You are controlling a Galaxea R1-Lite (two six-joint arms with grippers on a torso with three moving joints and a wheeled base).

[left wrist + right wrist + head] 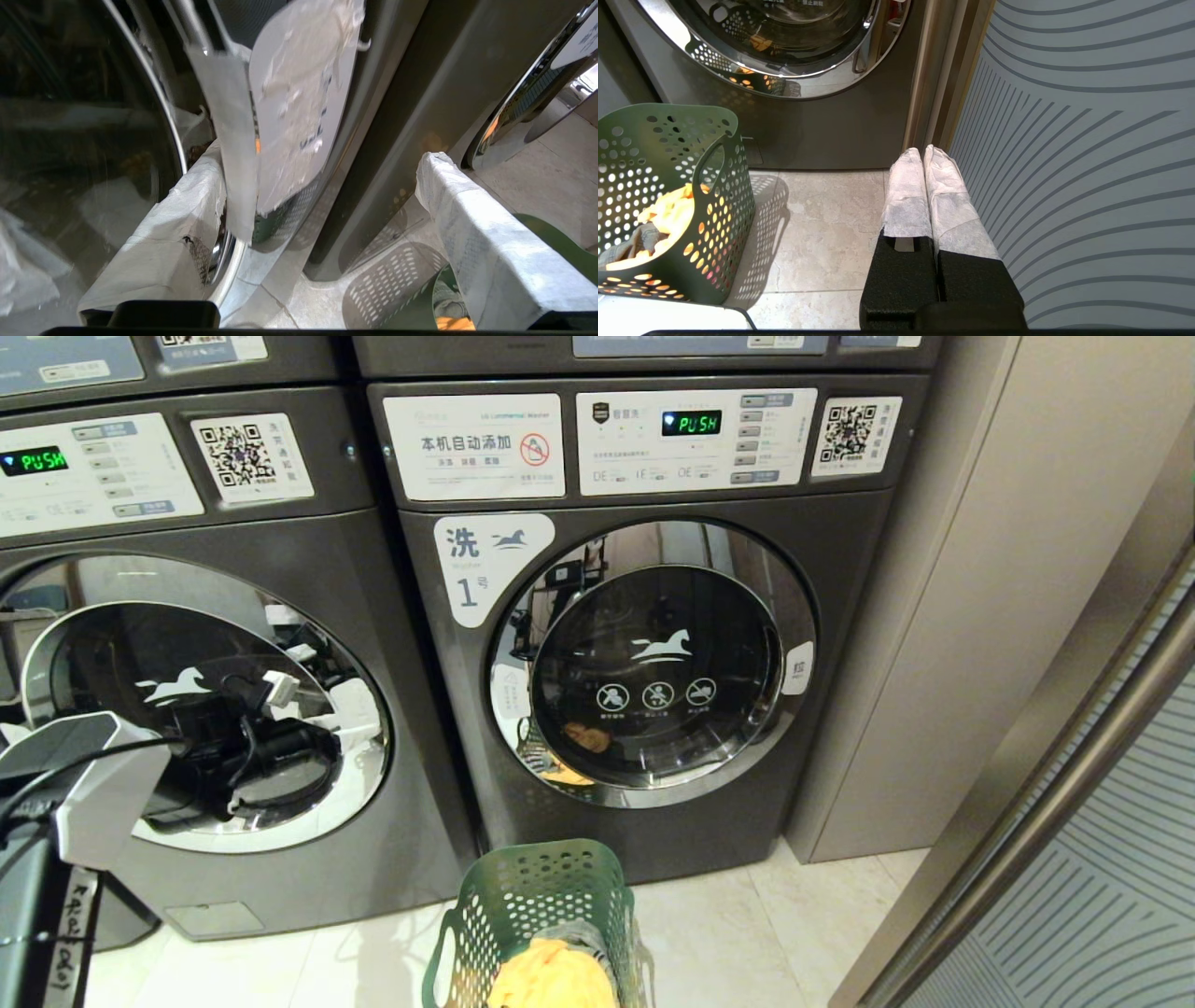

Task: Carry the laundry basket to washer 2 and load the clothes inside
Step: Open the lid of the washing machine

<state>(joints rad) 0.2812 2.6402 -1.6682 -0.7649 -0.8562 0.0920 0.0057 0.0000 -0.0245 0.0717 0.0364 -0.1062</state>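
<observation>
**While the left gripper gapes at its door edge, washer 2 is shut**

Because the door must open before anything is loaded, the move turns on the left gripper [317, 161]. Its jaws are spread wide and grasp nothing. They straddle the worn white tab [299, 107] at the door's right-hand edge. One finger [187, 210] lies by the chrome rim; whether it touches, I cannot tell.

Washer 2 [373, 616] is dark grey with a round glass door [201, 705]; its numeral is out of view.

The laundry basket [537, 896] is green and perforated, with yellow clothes [551, 980] inside. It stands on the floor in front of washer 1 [840, 616], to the robot's right of the target door.

The right gripper [924, 156] hangs clenched and empty, beside the basket.
</observation>
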